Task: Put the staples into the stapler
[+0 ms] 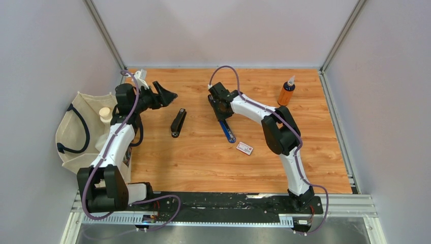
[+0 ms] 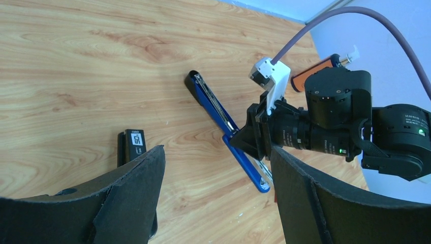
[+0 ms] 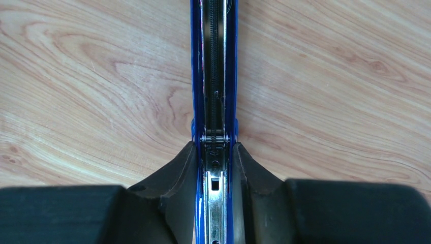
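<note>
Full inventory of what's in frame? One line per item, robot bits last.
table: 1, orange-brown wood, under everything
blue stapler: 1, blue, opened flat, mid-table
black stapler: 1, black, left of the blue one
staples box: 1, white with red-pink label, right of the blue one's near end
bottle: 1, orange, upright, far right
tote bag: 1, cream with dark handles, left edge
cylinder: 1, beige, in the bag
left end effector: 1, black, open, empty
right end effector: 1, black, shut on the blue stapler
</note>
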